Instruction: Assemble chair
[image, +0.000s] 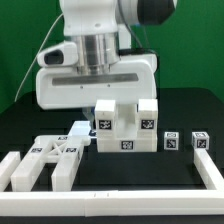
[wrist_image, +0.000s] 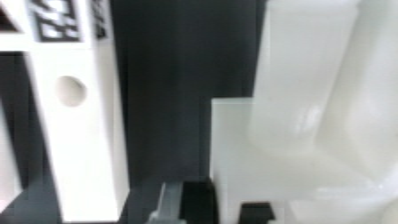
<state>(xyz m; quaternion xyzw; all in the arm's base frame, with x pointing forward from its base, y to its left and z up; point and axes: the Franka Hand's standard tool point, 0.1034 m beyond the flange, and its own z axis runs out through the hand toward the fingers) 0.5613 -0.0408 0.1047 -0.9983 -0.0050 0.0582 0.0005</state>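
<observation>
The partly joined chair (image: 125, 128), white blocks with black-and-white tags, is held up over the black table at the middle. My gripper (image: 103, 100) is right above its left upright block, fingertips hidden behind it. In the wrist view the gripper (wrist_image: 217, 208) has its two fingers close together, with a thin white edge of the chair piece (wrist_image: 311, 120) between them, so it looks shut on that piece. A white bar with a round hole (wrist_image: 71, 95) lies beside it. More loose chair pieces (image: 48, 160) lie at the exterior view's left.
Two small tagged cubes (image: 172, 141) (image: 200, 141) sit at the exterior view's right. A low white border rail (image: 150, 198) runs along the front and up the right side.
</observation>
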